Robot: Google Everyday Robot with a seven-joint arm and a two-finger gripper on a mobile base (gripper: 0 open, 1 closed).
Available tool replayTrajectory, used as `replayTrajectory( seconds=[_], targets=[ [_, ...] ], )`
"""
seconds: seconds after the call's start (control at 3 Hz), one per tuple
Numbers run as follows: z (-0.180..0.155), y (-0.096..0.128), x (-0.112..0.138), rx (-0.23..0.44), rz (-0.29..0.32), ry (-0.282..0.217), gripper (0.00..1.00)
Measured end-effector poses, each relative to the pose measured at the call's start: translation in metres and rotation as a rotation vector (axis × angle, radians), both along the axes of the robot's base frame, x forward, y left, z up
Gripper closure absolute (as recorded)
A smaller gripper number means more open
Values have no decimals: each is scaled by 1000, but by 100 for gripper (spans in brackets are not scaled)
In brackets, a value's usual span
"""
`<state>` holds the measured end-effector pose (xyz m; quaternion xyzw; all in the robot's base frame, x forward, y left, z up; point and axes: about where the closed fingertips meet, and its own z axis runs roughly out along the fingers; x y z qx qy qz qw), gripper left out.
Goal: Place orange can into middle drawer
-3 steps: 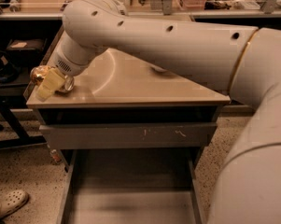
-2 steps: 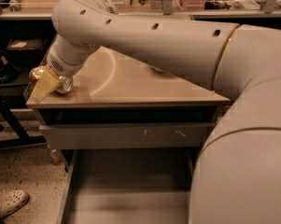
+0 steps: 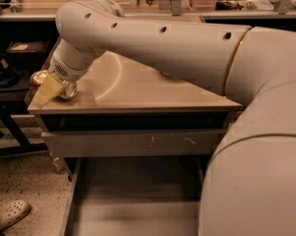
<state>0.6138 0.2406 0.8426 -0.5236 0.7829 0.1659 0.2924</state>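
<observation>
Glossy metal orange can [image 3: 67,89] glints at the gripper [image 3: 50,88], left of frame, on the smooth shiny tabletop [image 3: 137,90], above the dull grey metal middle drawer [image 3: 137,208].

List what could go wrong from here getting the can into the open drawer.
1. The pincer is at the can on the table's left front corner. A slip would probably send the can to the floor, left of the drawer.
2. The way down passes the table edge and the shut drawer front; the can could clip either.
3. The arm hides the drawer's right side, so a drop spot there is hard to check.
</observation>
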Motion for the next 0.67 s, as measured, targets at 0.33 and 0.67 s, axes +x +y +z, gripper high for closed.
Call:
replayTrajectory(
  seconds=[0.33, 0.67],
  targets=[
    [-10, 3, 12, -8, -29, 26, 0],
    [-20, 6, 22, -29, -56, 57, 0]
  ],
)
